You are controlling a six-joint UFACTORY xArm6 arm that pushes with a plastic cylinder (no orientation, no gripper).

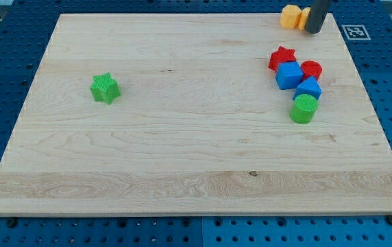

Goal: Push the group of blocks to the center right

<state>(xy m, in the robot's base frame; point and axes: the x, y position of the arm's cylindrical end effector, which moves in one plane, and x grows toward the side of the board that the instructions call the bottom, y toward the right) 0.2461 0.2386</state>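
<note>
my tip (314, 30) at view's top right, clustered blocks (297, 83) just below

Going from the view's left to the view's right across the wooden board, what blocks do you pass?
Green star block → red star block → blue cube block → orange block → my tip; the clustered green cylinder, blue and red blocks overlap, so omitted.

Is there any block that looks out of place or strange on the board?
Two things stand out. The green star block lies alone at the view's left, far from the cluster at the right. The yellow block sits at the board's top edge, apart from that cluster, with my tip right beside it. Nothing looks damaged.
</note>
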